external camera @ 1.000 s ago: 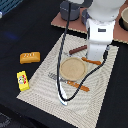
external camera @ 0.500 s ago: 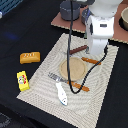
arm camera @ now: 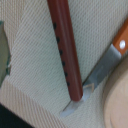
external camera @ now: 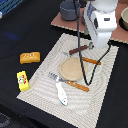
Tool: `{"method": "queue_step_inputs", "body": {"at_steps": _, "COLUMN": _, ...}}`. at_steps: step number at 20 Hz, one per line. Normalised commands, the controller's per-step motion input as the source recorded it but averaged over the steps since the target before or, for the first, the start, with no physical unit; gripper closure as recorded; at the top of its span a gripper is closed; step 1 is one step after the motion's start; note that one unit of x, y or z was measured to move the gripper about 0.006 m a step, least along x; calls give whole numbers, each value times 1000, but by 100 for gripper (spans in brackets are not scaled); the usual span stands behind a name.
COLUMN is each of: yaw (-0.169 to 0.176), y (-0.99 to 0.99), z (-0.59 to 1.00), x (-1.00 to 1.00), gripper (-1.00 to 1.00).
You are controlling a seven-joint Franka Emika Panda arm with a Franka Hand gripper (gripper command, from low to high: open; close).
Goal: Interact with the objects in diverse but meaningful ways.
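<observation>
— What surrounds the work area?

— A pale woven placemat (external camera: 42,87) lies on a dark table. On it sit a round tan plate (external camera: 73,69), an orange-handled knife (external camera: 91,60) at the plate's far edge, and an orange-handled fork (external camera: 70,82) at its near edge. A grey pot (external camera: 68,8) stands beyond the mat.

— Does anything block the view?

— The white arm covers the mat's far corner, and a black cable (external camera: 95,70) loops over the plate. The gripper is spread.

— And the toy foods?

— The dark brown sausage (external camera: 78,50) lies on the mat under the arm; up close (arm camera: 65,47) it is a slim reddish rod touching the knife's blade tip. The white-grey fish (external camera: 61,93) lies near the fork. The orange bread loaf (external camera: 29,57) and yellow carton (external camera: 22,80) rest off the mat, toward the exterior view's left.
</observation>
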Motion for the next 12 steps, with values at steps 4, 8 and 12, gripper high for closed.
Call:
{"method": "queue_step_inputs", "body": {"at_steps": 4, "yaw": 64, "y": 0, "z": -504, "x": -305, "gripper": -100}}
{"method": "queue_step_inputs", "body": {"at_steps": 8, "yaw": 65, "y": 85, "z": -98, "x": -799, "gripper": -100}}
{"method": "queue_step_inputs", "body": {"at_steps": 12, "yaw": 63, "y": 166, "z": 228, "x": -856, "gripper": -100}}
